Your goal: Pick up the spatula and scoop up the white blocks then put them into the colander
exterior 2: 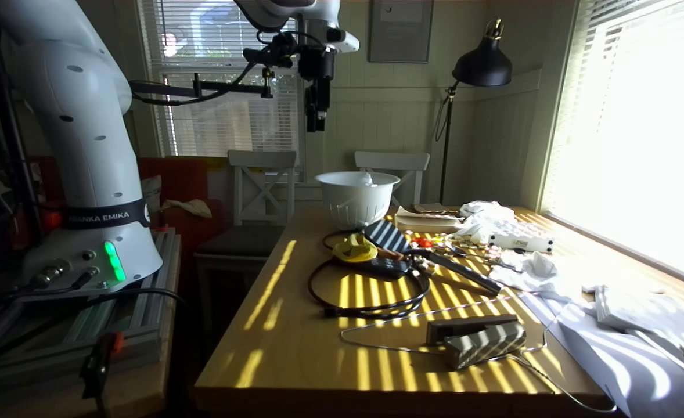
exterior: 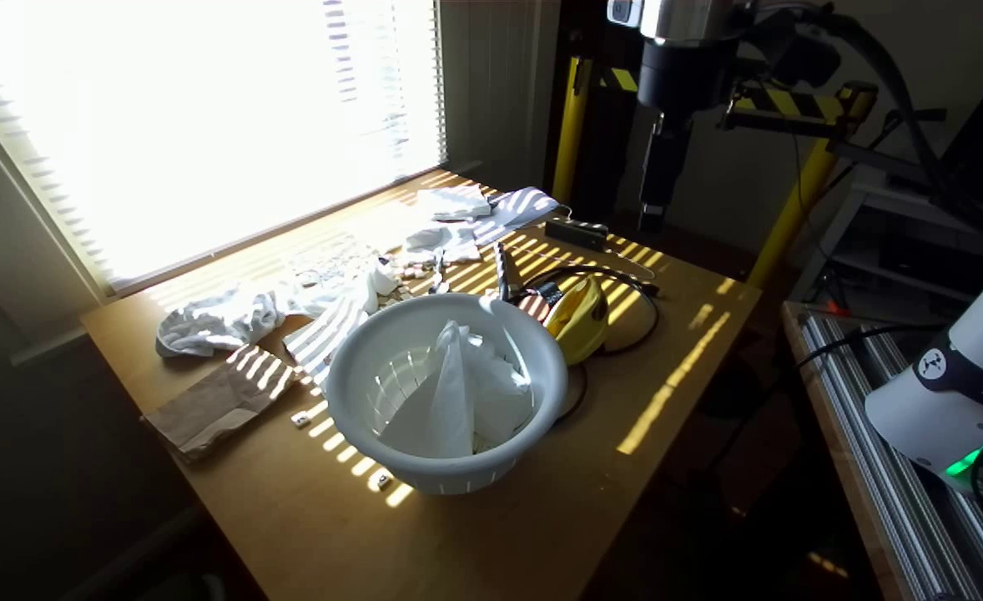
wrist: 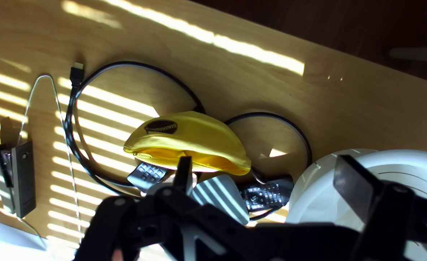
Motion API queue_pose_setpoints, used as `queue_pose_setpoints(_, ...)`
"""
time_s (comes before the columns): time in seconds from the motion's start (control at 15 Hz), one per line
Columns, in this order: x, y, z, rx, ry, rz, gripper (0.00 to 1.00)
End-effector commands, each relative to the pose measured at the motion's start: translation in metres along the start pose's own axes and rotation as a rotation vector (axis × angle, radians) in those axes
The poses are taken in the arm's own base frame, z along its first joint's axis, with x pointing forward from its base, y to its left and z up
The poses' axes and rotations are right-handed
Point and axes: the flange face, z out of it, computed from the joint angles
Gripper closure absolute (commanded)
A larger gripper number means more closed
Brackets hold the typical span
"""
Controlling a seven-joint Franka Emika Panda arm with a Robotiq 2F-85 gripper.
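Observation:
A black spatula lies on the table. Its blade (exterior 2: 386, 235) and handle (exterior 2: 464, 271) show in an exterior view, and the striped, sunlit blade (wrist: 221, 198) shows in the wrist view, its handle hidden by my gripper. The white colander (exterior: 343, 376) stands upright at the table's end, with crumpled white material (exterior: 454, 392) inside; it also shows in an exterior view (exterior 2: 355, 200) and the wrist view (wrist: 300, 203). Small white blocks (exterior: 415, 272) are scattered around the spatula and the white cloths; a couple lie apart (exterior: 300, 419). My gripper (wrist: 266, 163) is open and empty, high above the table (exterior 2: 316, 126).
A yellow banana pouch (wrist: 188, 139) lies beside the spatula blade, near remotes (wrist: 268, 194) and a looped black cable (wrist: 137, 64). White cloths (exterior: 224, 319), a brown paper bag (exterior: 220, 401) and a grey wired device (exterior 2: 484, 342) lie around. The window borders the table.

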Motion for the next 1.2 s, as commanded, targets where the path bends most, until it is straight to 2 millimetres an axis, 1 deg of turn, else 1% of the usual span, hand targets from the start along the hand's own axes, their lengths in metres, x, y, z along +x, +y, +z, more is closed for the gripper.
queue_pose_setpoints(0.0,0.000,0.000,0.000,0.000,-0.001,0.000,0.00)
queue_pose_setpoints(0.67,0.000,0.000,0.000,0.000,-0.001,0.000,0.00)
queue_pose_setpoints(0.73,0.003,-0.001,0.009,-0.046,-0.006,0.025,0.00)
queue_pose_setpoints(0.8,0.007,0.004,0.024,-0.086,-0.012,0.079,0.00)
queue_pose_setpoints(0.87,0.010,0.009,0.034,-0.118,-0.013,0.115,0.00)
queue_pose_setpoints(1.13,0.033,0.046,0.089,-0.199,-0.072,0.317,0.00)
